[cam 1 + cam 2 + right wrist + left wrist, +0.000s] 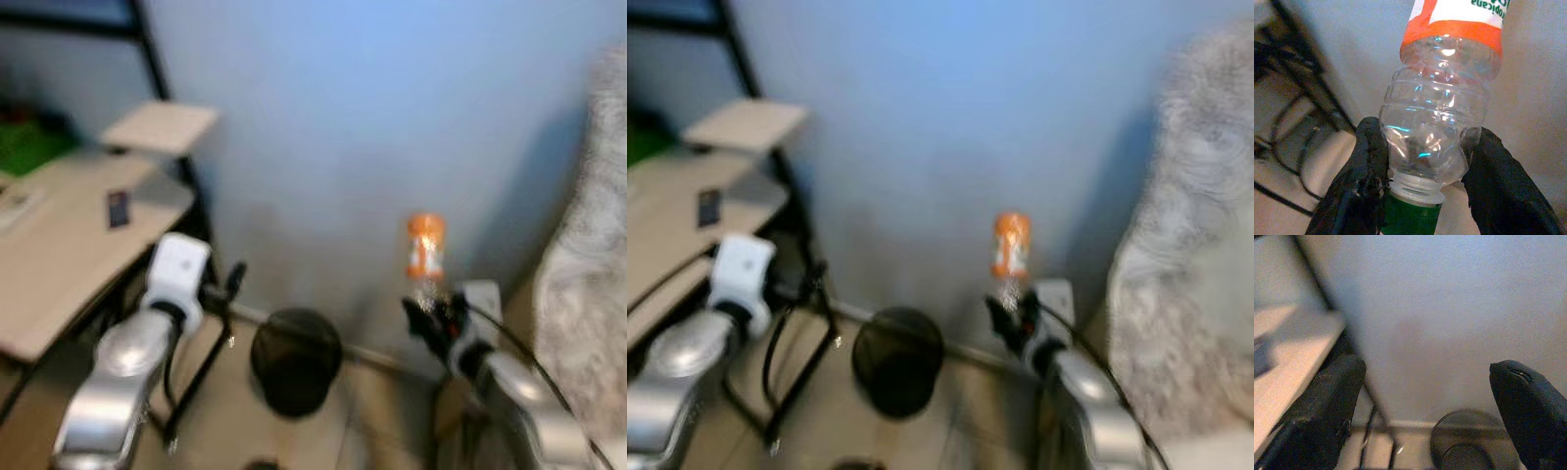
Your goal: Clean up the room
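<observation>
1. While the right hand (pixel 1422 181) pinches a clear, ribbed plastic bottle with an orange label and green cap (pixel 1442 98) at its shoulder, the bottle stands cap-down between the two black fingers (pixel 1369 161), its base pointing up in front of the pale blue wall (pixel 372 117).
2. The left hand (pixel 1425 406) is spread wide with nothing between its fingers, raised near the edge of the light wooden desk on a black metal frame (pixel 69 255).
3. On the floor between the two arms, against the wall, sits a round black waste bin (pixel 294 357); I judge it the likely place for the bottle.
4. The risks, as I see them:
   - The grip sits on a thin, crushable part near the neck, so the bottle could buckle and slip out.
   - The bottle is held off to the right of the bin; letting go too early would drop it on the floor.
   - The head views are blurred, which suggests motion, so aiming is unsure.
</observation>
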Controlling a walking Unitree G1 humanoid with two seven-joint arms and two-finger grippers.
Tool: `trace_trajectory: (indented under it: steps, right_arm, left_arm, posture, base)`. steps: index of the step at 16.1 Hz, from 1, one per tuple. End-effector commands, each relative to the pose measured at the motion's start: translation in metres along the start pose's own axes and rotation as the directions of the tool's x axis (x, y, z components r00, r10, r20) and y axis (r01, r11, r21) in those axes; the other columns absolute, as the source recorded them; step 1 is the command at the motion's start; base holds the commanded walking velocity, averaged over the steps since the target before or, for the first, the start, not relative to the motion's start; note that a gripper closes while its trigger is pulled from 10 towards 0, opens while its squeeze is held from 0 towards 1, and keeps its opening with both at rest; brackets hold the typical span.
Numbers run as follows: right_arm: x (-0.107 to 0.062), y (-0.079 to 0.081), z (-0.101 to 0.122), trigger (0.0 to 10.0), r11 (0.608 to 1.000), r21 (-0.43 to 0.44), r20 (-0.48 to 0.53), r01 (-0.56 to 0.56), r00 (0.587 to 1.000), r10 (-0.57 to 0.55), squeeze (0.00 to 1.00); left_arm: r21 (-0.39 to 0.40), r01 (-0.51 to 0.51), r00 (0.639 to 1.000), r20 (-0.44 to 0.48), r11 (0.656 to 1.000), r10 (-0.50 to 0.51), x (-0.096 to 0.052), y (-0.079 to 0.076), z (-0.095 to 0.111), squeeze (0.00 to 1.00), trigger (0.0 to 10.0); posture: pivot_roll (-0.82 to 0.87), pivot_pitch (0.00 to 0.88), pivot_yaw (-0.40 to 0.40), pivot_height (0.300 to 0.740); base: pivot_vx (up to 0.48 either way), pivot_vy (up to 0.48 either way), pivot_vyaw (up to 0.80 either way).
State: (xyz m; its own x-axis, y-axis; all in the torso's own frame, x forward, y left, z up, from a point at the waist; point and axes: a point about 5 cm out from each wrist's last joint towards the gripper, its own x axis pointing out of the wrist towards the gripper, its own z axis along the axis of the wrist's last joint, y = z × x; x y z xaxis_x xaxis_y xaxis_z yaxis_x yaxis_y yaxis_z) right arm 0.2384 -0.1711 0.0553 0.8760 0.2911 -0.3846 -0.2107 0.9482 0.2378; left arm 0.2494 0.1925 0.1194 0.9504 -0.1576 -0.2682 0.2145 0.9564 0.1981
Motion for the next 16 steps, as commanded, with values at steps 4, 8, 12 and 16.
trace_trajectory:
  steps: [4,8,12,16]
  right_arm:
    - [-0.003,-0.003,0.006,10.0,0.994,0.038,0.020,0.104,0.994,-0.105,0.00]
    - [0.005,0.008,0.019,10.0,0.990,-0.136,0.015,0.036,0.999,-0.034,0.00]
    - [0.012,0.008,0.025,10.0,0.988,-0.147,0.011,0.046,0.999,-0.045,0.00]
    - [0.017,0.010,0.029,10.0,0.986,-0.155,0.018,0.056,0.998,-0.054,0.00]
  left_arm:
    - [-0.002,0.046,0.999,0.018,0.999,-0.046,-0.001,-0.005,0.001,0.00,10.0]
    - [-0.004,0.091,0.996,0.009,0.996,-0.091,0.001,-0.008,-0.001,0.00,10.0]
    - [0.009,0.120,0.993,-0.003,0.993,-0.120,0.009,-0.013,-0.003,0.00,10.0]
    - [0.023,0.131,0.991,-0.006,0.991,-0.131,0.015,-0.009,-0.003,0.00,10.0]
  posture:
    - [0.10,0.000,0.015,0.740]
    - [0.08,0.000,0.017,0.740]
    - [0.08,0.000,0.006,0.740]
    - [0.08,0.000,-0.006,0.740]
  base:
    - [0.000,0.000,0.38]
    - [0.265,0.000,0.00]
    - [0.392,0.000,0.60]
    - [0.396,0.000,0.00]
